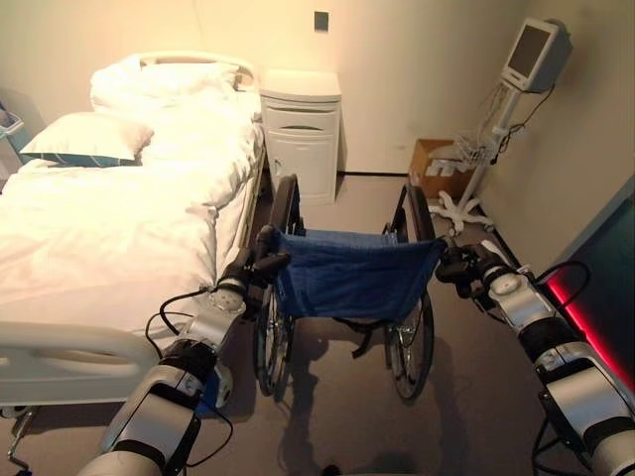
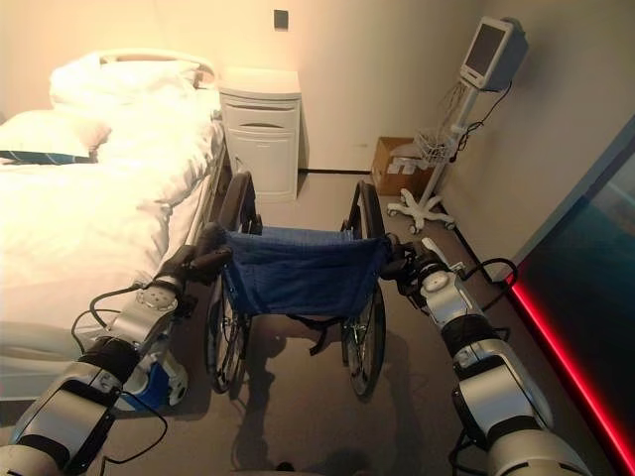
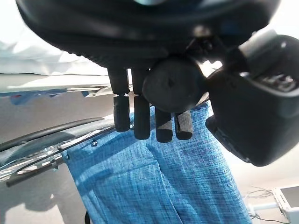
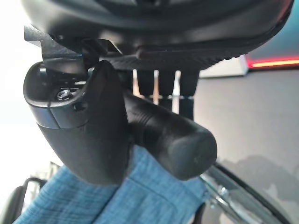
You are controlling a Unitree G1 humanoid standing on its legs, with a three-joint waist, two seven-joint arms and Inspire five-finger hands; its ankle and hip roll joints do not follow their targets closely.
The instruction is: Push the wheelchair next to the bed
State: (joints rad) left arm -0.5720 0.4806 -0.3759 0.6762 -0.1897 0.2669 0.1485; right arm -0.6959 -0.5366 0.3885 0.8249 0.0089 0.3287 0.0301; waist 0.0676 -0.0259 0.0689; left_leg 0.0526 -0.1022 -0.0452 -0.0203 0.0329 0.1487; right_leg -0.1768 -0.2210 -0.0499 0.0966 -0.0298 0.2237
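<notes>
A humanoid robot stands behind a wheelchair [image 1: 349, 288] with a blue fabric backrest, both hands on its push handles. The left hand [image 1: 246, 276] has fingers [image 3: 134, 116] and thumb curled around the left push handle [image 3: 174, 85]; the right hand [image 1: 464, 268] wraps its thumb and fingers around the right push handle [image 4: 173, 135]. The chair sits on the grey floor just right of the white bed [image 1: 109, 228], its left wheel near the bed frame, facing the far wall and a white bedside cabinet [image 1: 300, 129] (a monitor on a wheeled stand [image 1: 496, 119] waits at far right). Judging by the layout, the chair is already alongside the bed's near half; what may remain is a short push toward the cabinet.
</notes>
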